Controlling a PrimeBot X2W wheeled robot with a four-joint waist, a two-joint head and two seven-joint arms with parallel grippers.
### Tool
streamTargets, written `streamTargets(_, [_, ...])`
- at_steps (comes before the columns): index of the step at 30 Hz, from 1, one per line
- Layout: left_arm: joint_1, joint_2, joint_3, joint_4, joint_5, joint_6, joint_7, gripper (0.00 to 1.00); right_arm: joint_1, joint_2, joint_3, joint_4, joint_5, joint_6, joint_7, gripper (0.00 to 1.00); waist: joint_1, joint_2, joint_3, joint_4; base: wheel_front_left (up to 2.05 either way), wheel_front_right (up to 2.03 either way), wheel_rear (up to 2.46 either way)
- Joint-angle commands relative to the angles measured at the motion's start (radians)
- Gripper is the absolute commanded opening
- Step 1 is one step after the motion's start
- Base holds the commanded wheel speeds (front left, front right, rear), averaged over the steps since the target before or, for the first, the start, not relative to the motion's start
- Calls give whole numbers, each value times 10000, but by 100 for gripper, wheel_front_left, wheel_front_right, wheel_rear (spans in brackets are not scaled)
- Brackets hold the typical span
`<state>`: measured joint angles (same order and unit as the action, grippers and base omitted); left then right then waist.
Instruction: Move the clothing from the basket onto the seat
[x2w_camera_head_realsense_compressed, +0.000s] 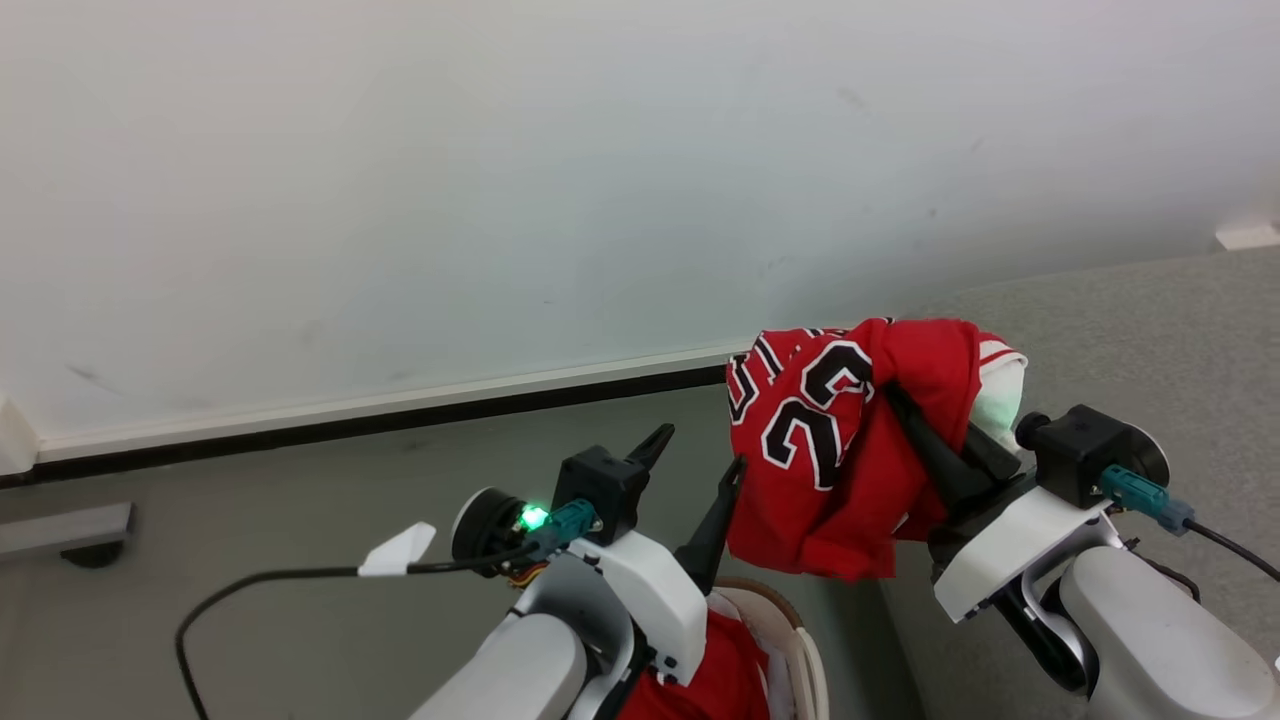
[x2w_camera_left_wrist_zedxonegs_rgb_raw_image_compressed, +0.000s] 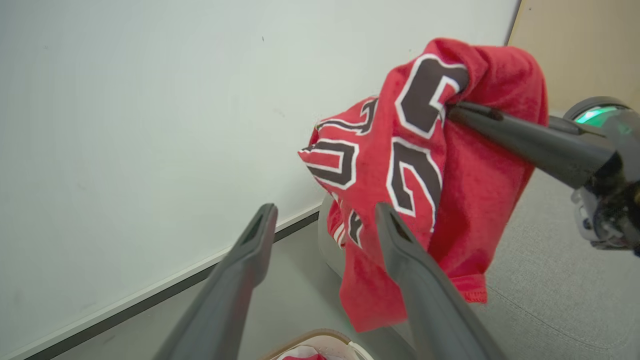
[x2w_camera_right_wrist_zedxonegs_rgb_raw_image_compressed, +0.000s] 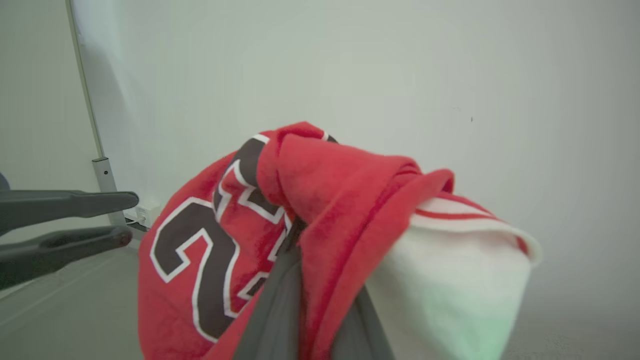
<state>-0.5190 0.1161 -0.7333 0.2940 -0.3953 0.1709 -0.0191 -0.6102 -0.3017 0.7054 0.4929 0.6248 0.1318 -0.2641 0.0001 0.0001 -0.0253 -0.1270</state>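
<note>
**Now: jersey (x2w_camera_head_realsense_compressed: 820, 450) in transit to seat (x2w_camera_head_realsense_compressed: 1130, 330)**

The right gripper (x2w_camera_head_realsense_compressed: 900, 405) is clamped on the jersey, which hangs at the seat's left edge. The left gripper (x2w_camera_head_realsense_compressed: 700, 450) gapes empty above the basket (x2w_camera_head_realsense_compressed: 790, 620). Next, likely: swing over the seat, lower, release.

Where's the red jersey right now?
The red jersey with black-and-white 23 lettering hangs bunched from the shut right hand, centre-right in the head view, at the edge of the grey fabric seat, right of the open left hand.
</note>
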Motion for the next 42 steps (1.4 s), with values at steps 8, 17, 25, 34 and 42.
streamTargets(8, [152,-61,-77,122,-151,-20,-187,100,153,-252,-207,-148,-44,-21,-3,0,-1,-1,64,-934,0,0,0])
streamTargets(17, [14,-175,-233,178,-283,-122,-265,100,271,-710,-649,-327,-69,-21,-5,0,-1,-1,301,-1992,0,0,0])
streamTargets(25, [-64,-261,-435,237,-344,-227,-318,100,519,-1010,-1135,-551,-70,-21,-5,0,-1,-1,518,-2668,0,0,0])
streamTargets(34, [-586,-368,-762,145,-70,-320,-222,100,296,-1273,-1975,-846,-190,-21,-3,0,-1,-1,1589,-2661,0,0,0])
streamTargets(42, [-1863,-399,-1092,130,489,-533,65,100,-1015,-1686,-3049,-609,-450,-21,-3,0,-1,-1,3952,-1960,0,0,0])
